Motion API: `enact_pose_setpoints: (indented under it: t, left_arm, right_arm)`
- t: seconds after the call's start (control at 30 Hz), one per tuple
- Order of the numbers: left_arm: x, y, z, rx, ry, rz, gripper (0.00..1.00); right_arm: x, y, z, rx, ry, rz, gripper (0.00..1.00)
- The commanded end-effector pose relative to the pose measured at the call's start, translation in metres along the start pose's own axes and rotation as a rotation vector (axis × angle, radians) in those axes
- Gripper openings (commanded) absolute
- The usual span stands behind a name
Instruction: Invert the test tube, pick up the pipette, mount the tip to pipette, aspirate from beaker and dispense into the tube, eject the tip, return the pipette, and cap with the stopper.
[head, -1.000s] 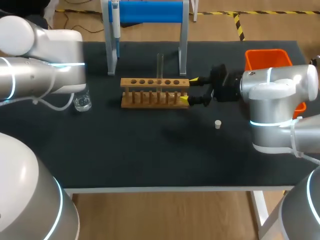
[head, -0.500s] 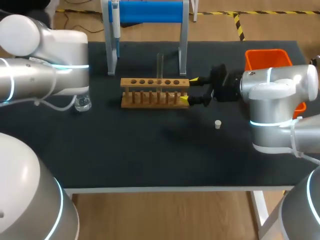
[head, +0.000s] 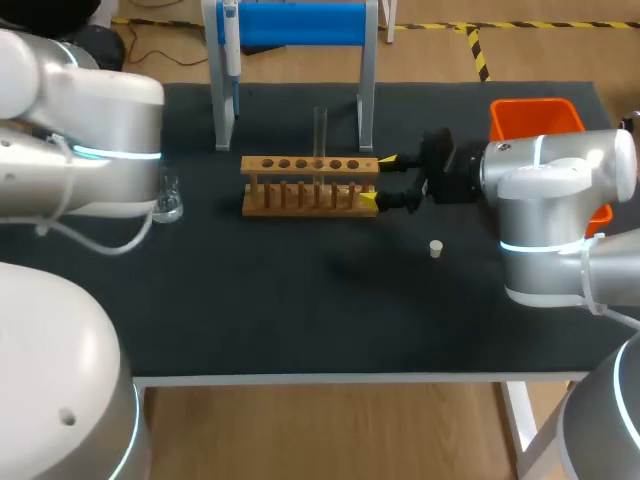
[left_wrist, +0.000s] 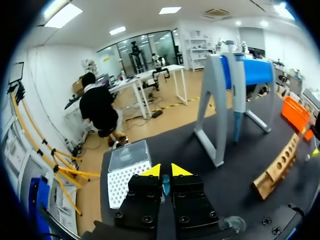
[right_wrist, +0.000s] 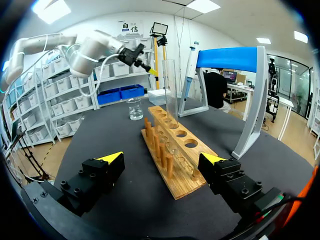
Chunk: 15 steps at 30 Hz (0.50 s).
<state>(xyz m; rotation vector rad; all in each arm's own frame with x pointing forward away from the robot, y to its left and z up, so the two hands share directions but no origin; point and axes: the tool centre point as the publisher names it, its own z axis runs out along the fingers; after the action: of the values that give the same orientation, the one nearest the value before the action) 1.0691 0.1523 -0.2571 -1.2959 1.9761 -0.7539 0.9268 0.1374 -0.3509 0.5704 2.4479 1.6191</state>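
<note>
1 test tube (head: 321, 130) stands in the rack (head: 310, 185). My right gripper (head: 377, 180) gapes at its end; left gripper (left_wrist: 165, 171) closed on something thin.

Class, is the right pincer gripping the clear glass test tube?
No: the clear glass test tube stands in the wooden rack, ahead of the open right pincer.

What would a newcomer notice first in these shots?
The wooden test tube rack at the middle of the black table, one clear glass tube standing upright in it. My right gripper, open, flanks the rack's right end; a blue-and-white pipette stand rises behind, an orange bin at the far right.
</note>
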Motion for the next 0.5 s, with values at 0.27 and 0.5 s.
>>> enact_pose_setpoints:
  t: [0.27, 0.5]
  left_arm:
    - [-0.008, 0.001, -0.028, 0.000, 0.283, 0.027, 0.00]
    - [0.016, -0.018, -0.044, -0.037, 0.361, 0.165, 0.00]
  right_arm:
    - [0.000, 0.000, 0.000, -0.001, 0.000, 0.000, 1.00]
    - [0.000, 0.000, 0.000, -0.001, 0.000, 0.000, 1.00]
